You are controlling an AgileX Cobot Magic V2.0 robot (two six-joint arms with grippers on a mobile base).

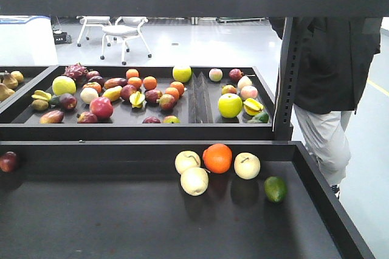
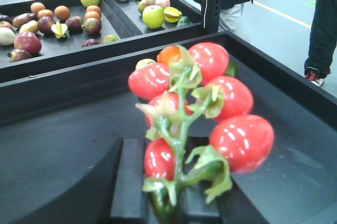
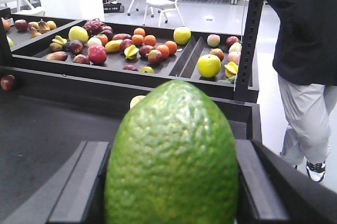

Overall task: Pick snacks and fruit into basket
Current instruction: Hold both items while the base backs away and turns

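In the left wrist view my left gripper [image 2: 167,203] is shut on the green stem of a bunch of red tomatoes [image 2: 242,140], held above the near black tray [image 2: 63,140]. My right gripper [image 3: 171,187] is shut on a large bumpy green fruit [image 3: 174,150] that fills the space between its fingers [image 3: 79,182]. Loose fruit lies on the near tray [image 1: 121,222]: an orange [image 1: 217,158], three pale yellow apples [image 1: 194,181] and a small green avocado [image 1: 275,189]. Neither gripper shows in the front view. The basket and the snacks are out of view.
A farther black tray [image 1: 121,126] with a central divider [image 1: 199,104] holds several mixed fruit. A dark red fruit [image 1: 8,161] lies at the near tray's left edge. A black upright post [image 1: 285,82] stands at the right, with a person [image 1: 334,76] beside it. Chairs [image 1: 124,31] stand far back.
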